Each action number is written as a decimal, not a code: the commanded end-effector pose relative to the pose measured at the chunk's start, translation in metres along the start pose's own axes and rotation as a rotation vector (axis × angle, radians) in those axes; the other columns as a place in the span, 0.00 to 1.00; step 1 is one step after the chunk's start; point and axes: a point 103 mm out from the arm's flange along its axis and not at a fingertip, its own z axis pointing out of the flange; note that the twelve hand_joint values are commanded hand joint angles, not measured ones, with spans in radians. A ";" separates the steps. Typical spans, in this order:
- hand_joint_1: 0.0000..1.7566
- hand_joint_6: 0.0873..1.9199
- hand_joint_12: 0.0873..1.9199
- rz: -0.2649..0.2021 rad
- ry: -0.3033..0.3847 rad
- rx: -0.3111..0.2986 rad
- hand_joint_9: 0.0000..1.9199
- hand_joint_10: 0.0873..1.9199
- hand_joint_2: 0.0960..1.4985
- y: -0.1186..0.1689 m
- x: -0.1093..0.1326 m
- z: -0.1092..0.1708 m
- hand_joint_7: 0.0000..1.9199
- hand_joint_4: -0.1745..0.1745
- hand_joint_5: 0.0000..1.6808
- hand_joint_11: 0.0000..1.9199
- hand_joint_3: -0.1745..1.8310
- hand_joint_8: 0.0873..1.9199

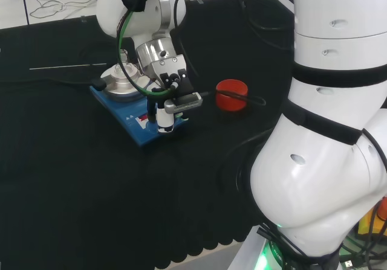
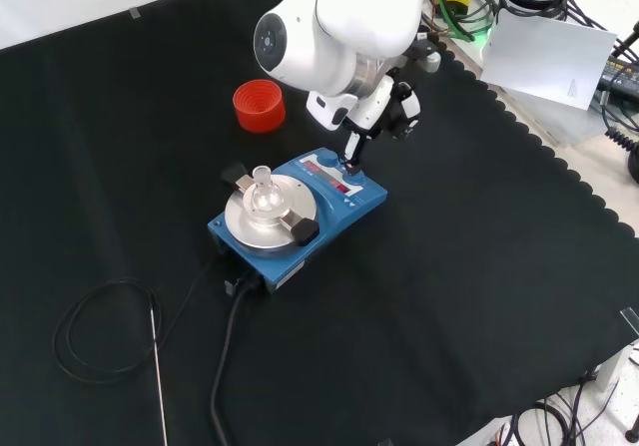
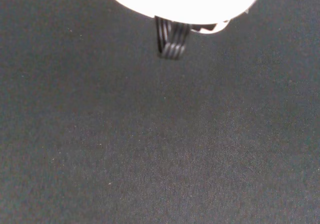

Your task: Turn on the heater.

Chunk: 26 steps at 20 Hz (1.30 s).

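— Reaching down onto the heater [image 2: 300,212], are you? Where exactly is your hand?

— My hand [image 1: 172,104] hangs over the heater's control panel [image 2: 337,180], at the end of the blue base that lies away from the round metal plate [image 2: 268,219]. In the front view one dark finger [image 2: 351,150] points straight down and its tip meets the panel by the red strip. In the head view a white-tipped finger [image 1: 164,118] stands on the same spot.

— Is the hand spread, or closed on something?

— It pinches nothing. The one finger is stretched out and pressing; how far the rest of the hand curls, if at all, I cannot tell.

— What else is near your hand?

— A small clear glass flask [image 2: 262,193] stands on the metal plate, on the far side of the panel from me, with two black clamps [image 2: 304,230] at the plate's edge. A red ribbed ring [image 2: 259,105] rests on the black cloth [image 2: 479,266], well apart from the heater; in the head view it lies just to the right of my hand. A black cable [image 2: 225,351] leaves the heater's end farthest from my hand, and a thin metal rod [image 2: 158,371] lies beyond it on the cloth beside a loop of thin wire.

— And past your palm?

— In the wrist view, cloth, with a dark ribbed part [image 3: 171,44] of my hand.
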 end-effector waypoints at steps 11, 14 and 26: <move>0.80 0.19 0.69 0.011 -0.001 0.018 0.85 0.75 0.35 0.006 0.002 0.006 0.78 0.41 0.20 0.65 0.64 0.80; 0.80 0.19 0.69 0.000 0.008 0.020 0.85 0.75 0.35 0.005 -0.003 0.006 0.78 0.41 0.20 0.65 0.64 0.80; 0.80 0.21 0.69 -0.023 0.009 -0.063 0.85 0.74 0.35 -0.020 -0.003 -0.032 0.78 0.40 0.20 0.65 0.65 0.80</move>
